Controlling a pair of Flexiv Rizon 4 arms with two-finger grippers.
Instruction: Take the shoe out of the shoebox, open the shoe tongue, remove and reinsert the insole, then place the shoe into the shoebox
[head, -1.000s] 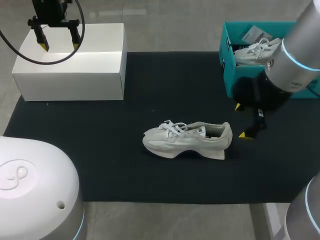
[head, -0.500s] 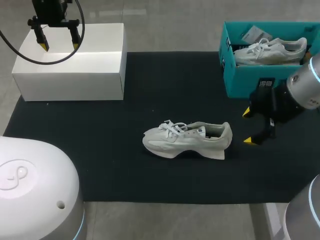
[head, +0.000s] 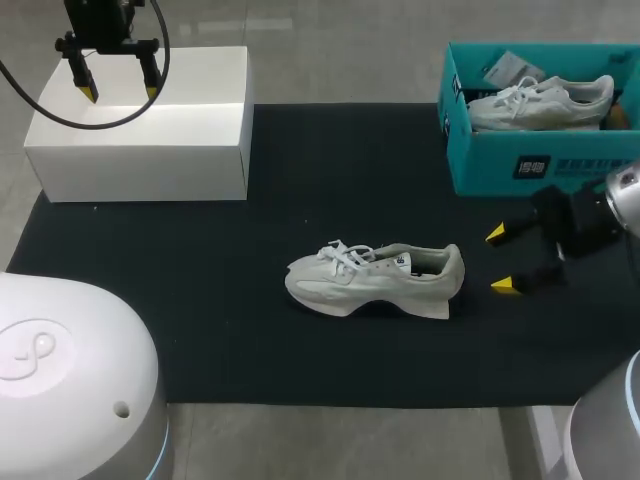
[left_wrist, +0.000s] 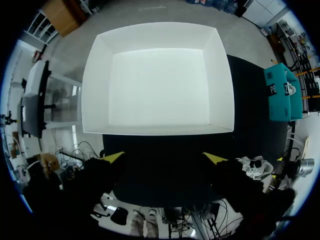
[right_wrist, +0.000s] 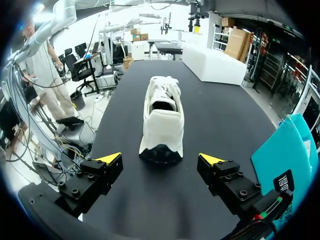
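A pale cream shoe (head: 375, 279) lies on its sole in the middle of the black mat, toe to the left, heel to the right. My right gripper (head: 500, 260) is open just right of the heel, low over the mat, fingers pointing at the shoe. In the right wrist view the shoe (right_wrist: 162, 118) lies heel-first ahead of the open right gripper (right_wrist: 161, 159). A teal shoebox (head: 540, 165) at the back right holds a second white shoe (head: 540, 102). My left gripper (head: 118, 90) hangs open over the white box (head: 140, 125). Its wrist view looks down on the white box (left_wrist: 157, 85) ahead of the gripper (left_wrist: 164, 158).
The black mat (head: 200, 300) covers most of the table. The white box stands at its back left corner and the teal shoebox at its back right. In the right wrist view the teal shoebox (right_wrist: 285, 165) is close beside the gripper.
My right arm has drawn back to the right and lower, uncovering the shoebox and the shoe inside it. Its gripper now points at the shoe's heel. The left arm and the shoe have not moved.
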